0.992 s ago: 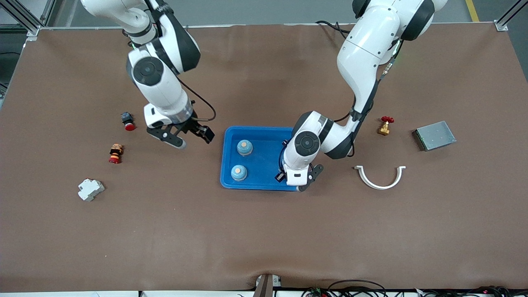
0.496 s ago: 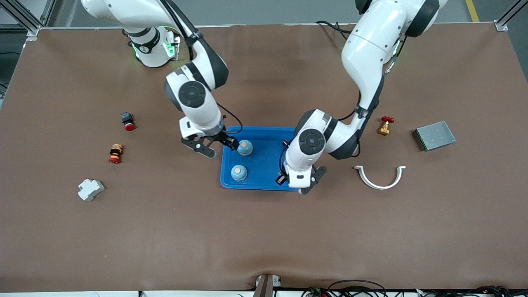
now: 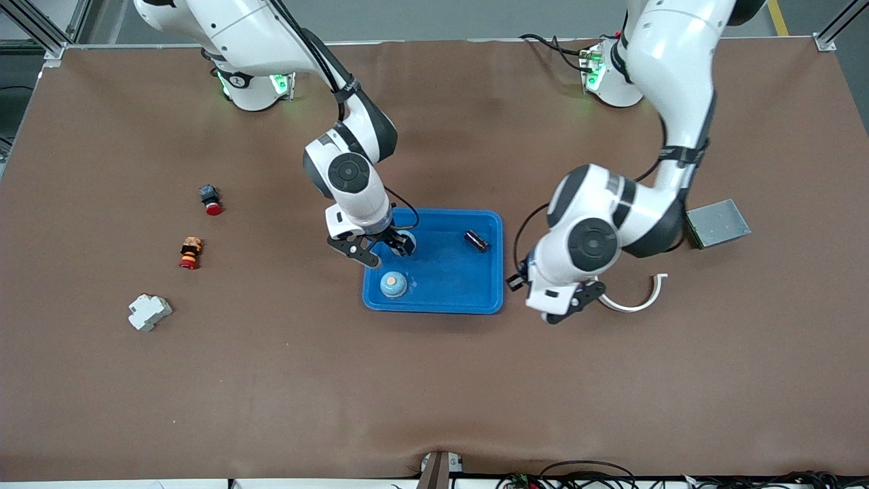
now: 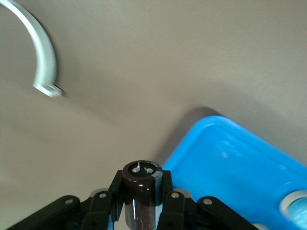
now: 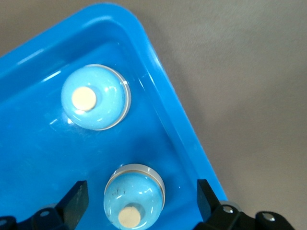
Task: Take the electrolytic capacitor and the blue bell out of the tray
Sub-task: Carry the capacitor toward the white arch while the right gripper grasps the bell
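A blue tray [image 3: 434,299] holds two light-blue bells and a dark capacitor [image 3: 476,240] lying near its rim toward the left arm's end. My right gripper [image 3: 388,250] is open over the tray. Its fingers [image 5: 76,199] stand either side of one bell [image 5: 134,196], apart from it. The other bell [image 3: 394,284] [image 5: 95,98] stands nearer the front camera. My left gripper [image 3: 569,304] is over the table beside the tray [image 4: 230,158]. In the left wrist view it [image 4: 140,201] is shut on a dark brown capacitor [image 4: 140,189].
A white curved clip [image 3: 628,299] [image 4: 45,62] lies right by the left gripper. A grey metal box [image 3: 716,223] lies toward the left arm's end. A red button switch [image 3: 211,199], an orange-red part [image 3: 191,252] and a white breaker [image 3: 149,312] lie toward the right arm's end.
My left gripper moved out of the tray toward the white clip, uncovering a capacitor in the tray. My right gripper moved from outside the tray to over the bell.
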